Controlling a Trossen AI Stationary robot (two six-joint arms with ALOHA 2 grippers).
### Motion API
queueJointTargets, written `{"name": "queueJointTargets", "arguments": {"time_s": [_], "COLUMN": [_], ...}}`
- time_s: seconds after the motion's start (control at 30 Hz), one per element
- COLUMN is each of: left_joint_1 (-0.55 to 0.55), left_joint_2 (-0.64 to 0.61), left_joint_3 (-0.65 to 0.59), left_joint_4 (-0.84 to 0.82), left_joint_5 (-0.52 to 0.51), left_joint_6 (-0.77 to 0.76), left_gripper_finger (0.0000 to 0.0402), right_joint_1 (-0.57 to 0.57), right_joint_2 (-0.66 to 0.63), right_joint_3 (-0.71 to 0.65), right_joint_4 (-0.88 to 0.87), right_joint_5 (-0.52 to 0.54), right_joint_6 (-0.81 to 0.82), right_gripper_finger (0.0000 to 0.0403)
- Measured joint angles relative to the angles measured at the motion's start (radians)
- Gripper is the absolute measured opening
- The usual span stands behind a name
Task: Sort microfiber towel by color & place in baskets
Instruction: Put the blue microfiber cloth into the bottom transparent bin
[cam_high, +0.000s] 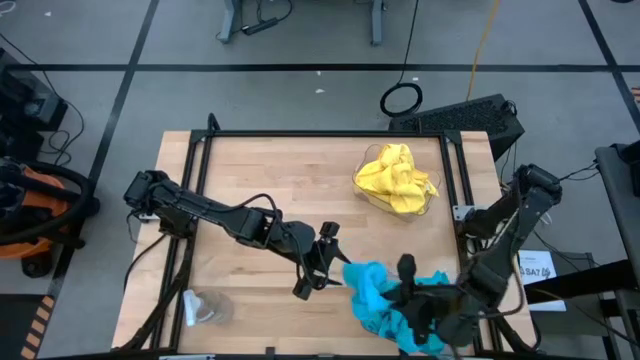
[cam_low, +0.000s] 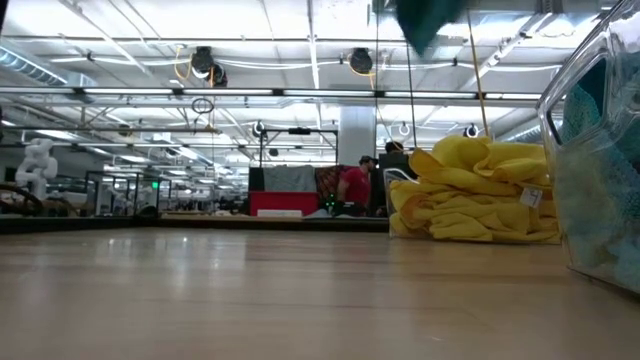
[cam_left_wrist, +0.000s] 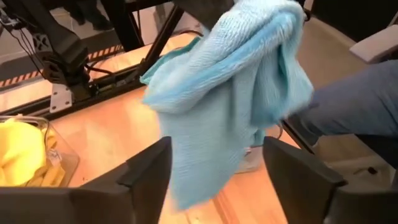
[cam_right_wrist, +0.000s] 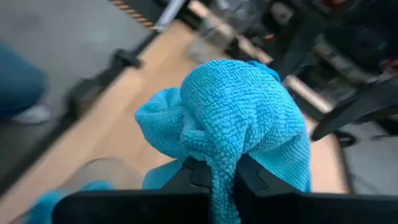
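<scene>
Your pale wooden table (cam_high: 270, 190) carries two clear plastic rectangular baskets; the far-right basket (cam_high: 372, 196) holds a heap of bright yellow microfiber towels (cam_high: 396, 178); the near-right basket (cam_low: 600, 150), at the table's front edge, holds turquoise blue towels (cam_high: 385, 318), seen through its wall in the low view; you will find your left arm reaching in across the table's middle, its left gripper (cam_high: 312, 272) just beside that blue heap, fingers (cam_left_wrist: 146, 171) spread apart and touching nothing; one turquoise blue microfiber towel (cam_right_wrist: 230, 130) hangs raised in front of those open fingers; your right gripper (cam_right_wrist: 217, 180) sits above the near-right basket, its fingers pressed together and pinching that same towel at a bunched fold; a small clear round glassy object (cam_high: 203, 308) stands at the table's near-left corner, well apart from both baskets.
</scene>
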Motion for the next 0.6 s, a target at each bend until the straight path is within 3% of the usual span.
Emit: {"name": "queueJointTargets", "arguments": {"time_s": [0.23,0.6], "left_joint_1": [-0.001,-0.003], "left_joint_2": [0.0,0.0], "left_joint_3": [0.0,0.0], "left_joint_4": [-0.011,-0.096], "left_joint_5": [-0.001,-0.007], "left_joint_6": [0.0,-0.004], "left_gripper_finger": [0.0292,0.0293], "right_joint_1": [0.125,0.193], "right_joint_2": [-0.075,-0.094], "right_joint_3": [0.0,0.0], "right_joint_4": [-0.084,-0.347], "right_joint_5": [-0.125,-0.124], "right_joint_6": [0.169,0.468], "right_gripper_finger": [0.0004,0.0003]}}
